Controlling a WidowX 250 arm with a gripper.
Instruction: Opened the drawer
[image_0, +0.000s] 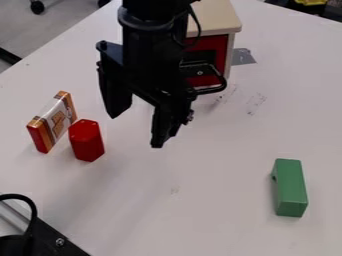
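- There was the drawer (204, 80), red-fronted, near the top of my view in its pale-topped cabinet (217, 16), partly hidden behind the arm; its black handle (214, 90) faced me.
- My hand (136, 132) hung over the table (220, 200) in front of the cabinet, fingers spread wide, nothing between them.
- Left of it, I had a red block (87, 141) standing right by an orange-and-white box (53, 122).
- Over on the right lay a green block (290, 187), well apart from them all.
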